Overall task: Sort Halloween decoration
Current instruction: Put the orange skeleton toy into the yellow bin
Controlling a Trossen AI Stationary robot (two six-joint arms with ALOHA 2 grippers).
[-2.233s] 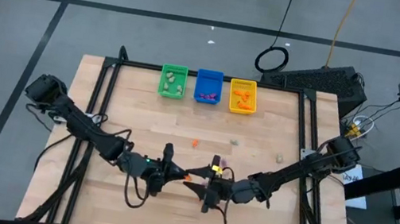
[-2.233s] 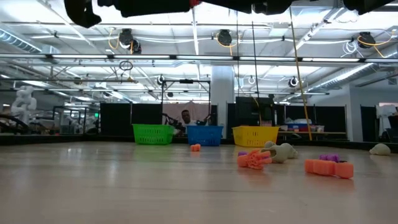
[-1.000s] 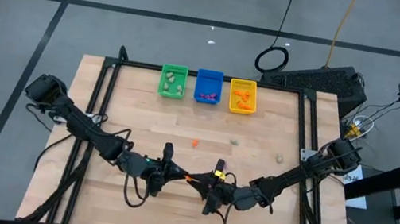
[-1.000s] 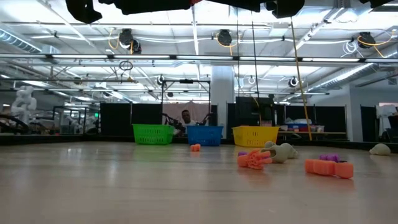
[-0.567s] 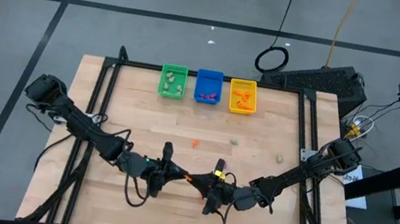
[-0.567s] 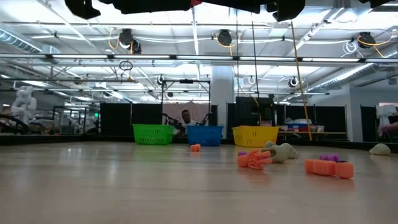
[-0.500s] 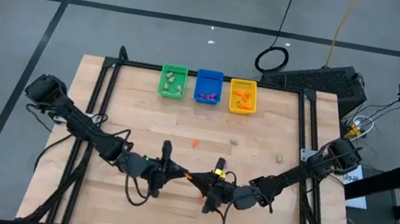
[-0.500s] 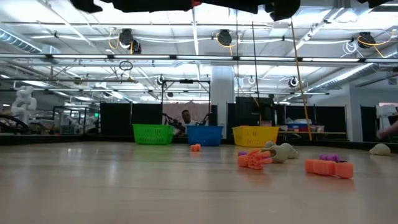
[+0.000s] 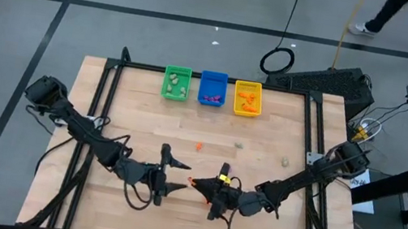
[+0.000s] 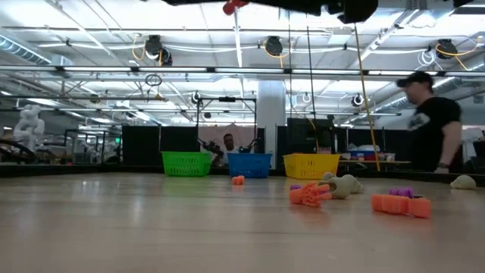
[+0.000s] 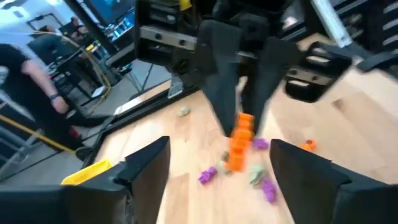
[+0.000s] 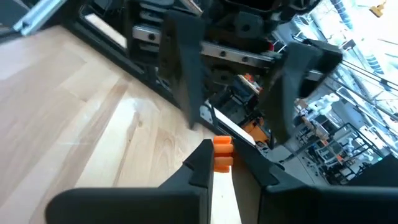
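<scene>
Above mid-table, right gripper (image 9: 195, 183) clamping orange trinket (image 11: 239, 142), left gripper (image 9: 176, 175) spread wide opposite, loose trinkets (image 11: 266, 187) beneath.

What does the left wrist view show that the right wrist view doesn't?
Left wrist only: loose purple trinkets on the table, a yellow bin and a person beyond.

Right wrist only: the left gripper facing it, jaws wide open and empty.

Both: the orange trinket pinched in the right gripper, held above the table.
</scene>
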